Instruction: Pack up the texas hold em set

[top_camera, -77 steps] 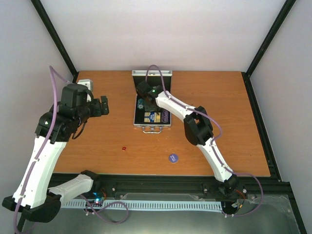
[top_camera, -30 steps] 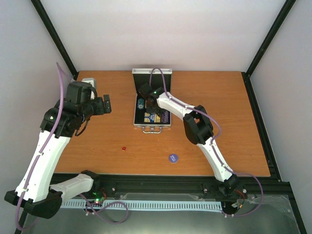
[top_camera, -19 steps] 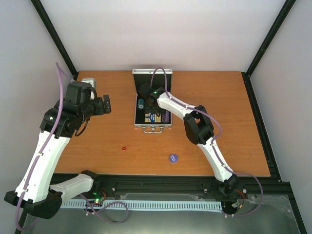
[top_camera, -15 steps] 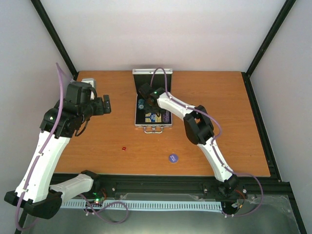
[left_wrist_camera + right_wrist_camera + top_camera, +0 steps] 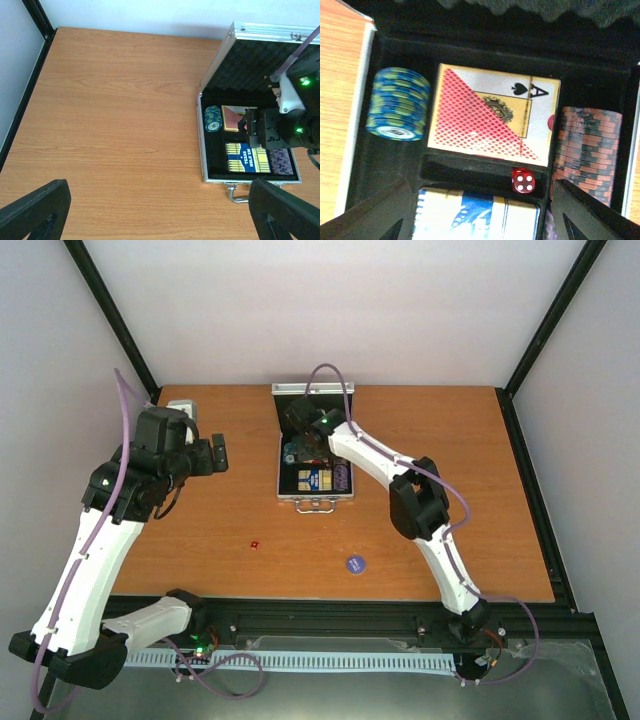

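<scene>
The silver case [image 5: 314, 499] lies open mid-table, its foam-lined lid [image 5: 312, 390] upright at the back. My right gripper [image 5: 297, 444] hovers open over its compartments. In the right wrist view its gripper [image 5: 481, 186] frames a tiny red die [image 5: 523, 180] lying loose in the slot between the red card deck [image 5: 490, 120] and the blue-yellow deck [image 5: 470, 220]. Blue chips [image 5: 400, 105] stand at the left, red-black chips [image 5: 585, 150] at the right. A second red die [image 5: 256, 544] and the blue disc [image 5: 354, 564] lie on the table. My left gripper [image 5: 215, 453] hangs open, left of the case.
The left wrist view shows the case [image 5: 201, 150], its handle [image 5: 239, 196] and bare wood to its left, with that gripper [image 5: 155, 210] wide apart. A small grey-white block [image 5: 182, 408] sits at the back left. Black frame posts edge the table.
My right gripper has opened above the case and shifted slightly back toward the lid. The left arm, the table die and the disc have stayed put.
</scene>
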`<state>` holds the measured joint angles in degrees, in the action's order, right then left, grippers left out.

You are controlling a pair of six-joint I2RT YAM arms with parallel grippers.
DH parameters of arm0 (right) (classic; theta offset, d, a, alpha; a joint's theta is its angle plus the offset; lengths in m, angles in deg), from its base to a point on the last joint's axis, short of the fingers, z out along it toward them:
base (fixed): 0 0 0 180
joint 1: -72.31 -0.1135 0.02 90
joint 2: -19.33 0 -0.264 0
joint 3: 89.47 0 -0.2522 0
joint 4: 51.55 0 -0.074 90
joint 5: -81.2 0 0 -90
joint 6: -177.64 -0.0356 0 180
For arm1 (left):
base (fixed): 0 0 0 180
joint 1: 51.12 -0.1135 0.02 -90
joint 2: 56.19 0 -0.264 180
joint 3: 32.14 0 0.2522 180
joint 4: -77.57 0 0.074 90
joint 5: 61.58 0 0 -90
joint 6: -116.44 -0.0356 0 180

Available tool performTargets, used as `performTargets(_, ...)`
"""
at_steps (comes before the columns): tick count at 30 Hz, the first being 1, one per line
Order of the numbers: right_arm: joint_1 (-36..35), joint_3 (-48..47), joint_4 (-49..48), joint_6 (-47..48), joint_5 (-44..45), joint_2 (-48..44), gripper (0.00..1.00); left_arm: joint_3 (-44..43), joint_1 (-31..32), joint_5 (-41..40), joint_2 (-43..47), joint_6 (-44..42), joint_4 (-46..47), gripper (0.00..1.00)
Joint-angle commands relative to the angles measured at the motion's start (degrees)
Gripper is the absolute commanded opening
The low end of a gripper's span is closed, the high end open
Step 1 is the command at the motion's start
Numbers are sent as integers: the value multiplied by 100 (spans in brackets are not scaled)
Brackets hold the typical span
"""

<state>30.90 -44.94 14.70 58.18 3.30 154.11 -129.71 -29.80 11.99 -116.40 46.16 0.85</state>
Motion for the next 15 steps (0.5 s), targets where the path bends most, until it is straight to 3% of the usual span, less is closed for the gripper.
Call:
performTargets(1,-116,-52,-106,370,-222,-419,76,-46,21,-23,18,-27,95,100)
performTargets(6,-513,72,126,694,-368,-629,74,-116,21,-25,18,-18,70,100)
performTargets(15,-1889,320,719,689,-679,-814,72,-397,21,-93,20,-50,-84,100)
